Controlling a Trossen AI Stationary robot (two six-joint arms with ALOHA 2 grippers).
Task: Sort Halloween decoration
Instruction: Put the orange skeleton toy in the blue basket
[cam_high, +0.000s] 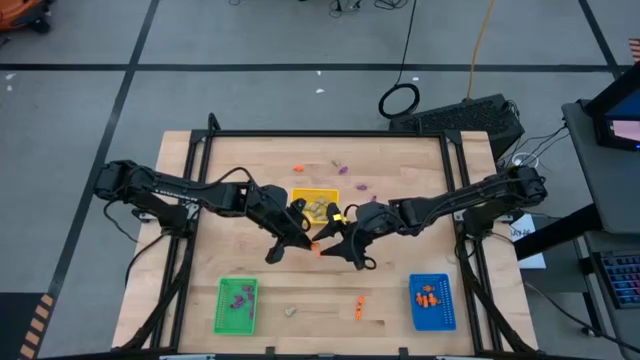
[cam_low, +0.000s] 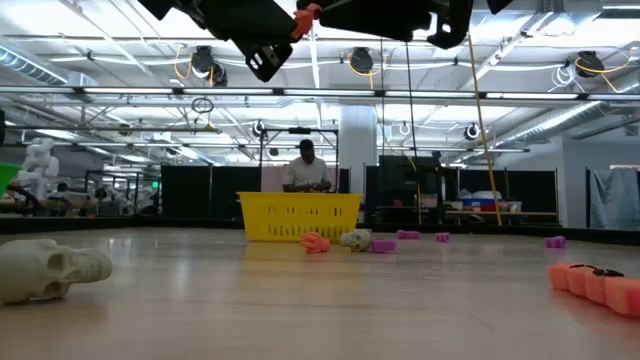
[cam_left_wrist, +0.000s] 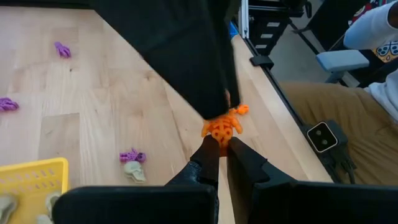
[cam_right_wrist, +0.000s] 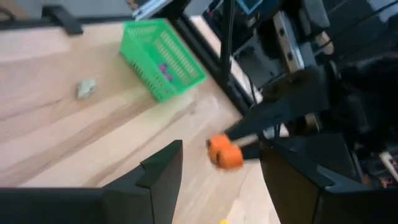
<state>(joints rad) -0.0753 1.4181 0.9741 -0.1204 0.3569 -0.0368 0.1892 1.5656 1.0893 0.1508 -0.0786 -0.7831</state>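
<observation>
Above the worktop middle, left tool pinches an orange trinket aloft just before the yellow tray, while right tool, fingers spread, flanks that same trinket.

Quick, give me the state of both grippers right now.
Left gripper: shut on an orange trinket, held above the table.
Right gripper: open, fingers either side of that trinket, not gripping it.
</observation>
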